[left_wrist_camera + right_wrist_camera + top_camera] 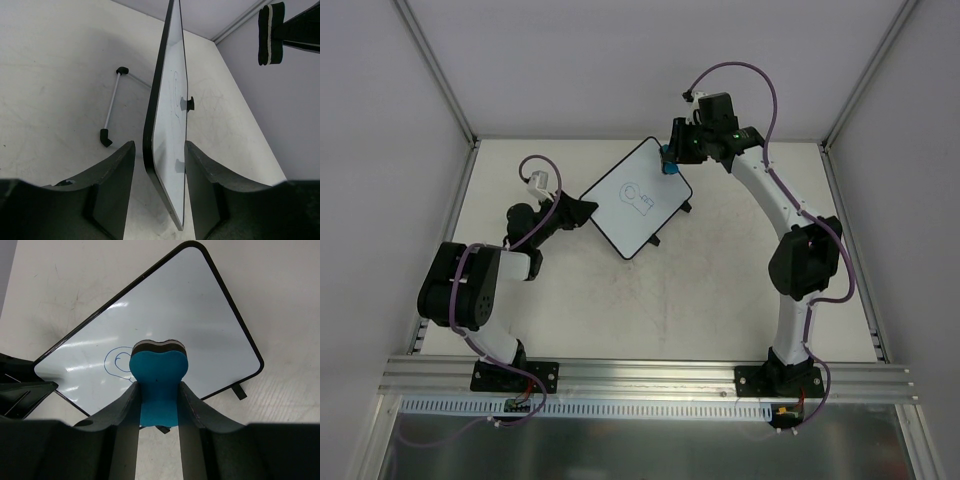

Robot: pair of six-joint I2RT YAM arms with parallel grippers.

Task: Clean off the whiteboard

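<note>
The whiteboard (620,215) sits turned like a diamond at the back middle of the table, with a blue pen doodle (638,196) on it. My left gripper (582,208) is at its left corner. In the left wrist view the board (172,125) stands edge-on between my open fingers (160,145), with table showing on both sides of it. My right gripper (672,155) is shut on the blue eraser (159,370) and holds it over the board (200,315) near the doodle (117,360). The eraser (270,32) hangs clear of the board's face.
Two black tabs (685,207) stick out from the board's right edge. A white rod with black ends (112,107) shows behind the board. White walls and metal posts enclose the table. A metal rail (640,375) runs along the near edge.
</note>
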